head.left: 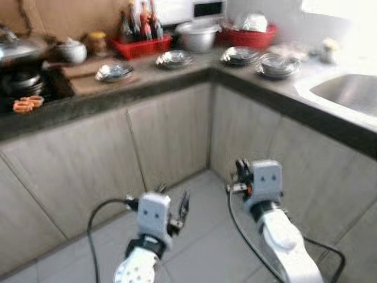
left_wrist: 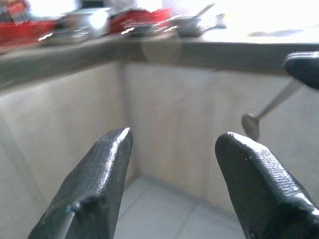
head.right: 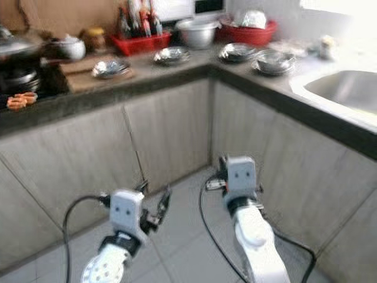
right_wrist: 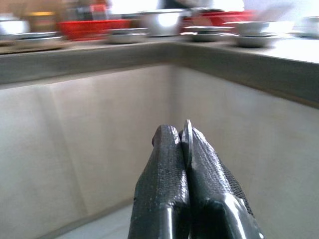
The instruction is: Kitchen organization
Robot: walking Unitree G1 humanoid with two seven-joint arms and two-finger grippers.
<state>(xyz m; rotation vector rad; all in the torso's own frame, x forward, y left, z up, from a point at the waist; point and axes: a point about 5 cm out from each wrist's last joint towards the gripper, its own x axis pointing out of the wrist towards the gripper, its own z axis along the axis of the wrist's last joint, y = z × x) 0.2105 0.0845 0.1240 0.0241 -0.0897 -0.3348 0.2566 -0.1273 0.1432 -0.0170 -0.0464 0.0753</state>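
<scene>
My left gripper point(head.left: 174, 198) hangs low in front of the cabinet doors, its two black fingers point(left_wrist: 107, 164) spread open with nothing between them. My right gripper point(head.left: 240, 170) is beside it near the cabinet corner, shut on a thin metal spoon point(right_wrist: 187, 135) that shows edge-on between the pads. From the left wrist view the spoon point(left_wrist: 251, 124) slants down from the right gripper's finger, bowl end lowest. On the L-shaped counter point(head.left: 177, 79) above lie steel dishes point(head.left: 113, 72), another dish point(head.left: 174, 59) and stacked steel bowls point(head.left: 277, 65).
A red basket of bottles point(head.left: 141, 44), a steel pot point(head.left: 199, 36) and a red basin point(head.left: 250, 35) line the back wall. A stove with a pan point(head.left: 17, 56) is at the left, a sink point(head.left: 347, 91) at the right. Grey floor tiles point(head.left: 200, 236) lie below.
</scene>
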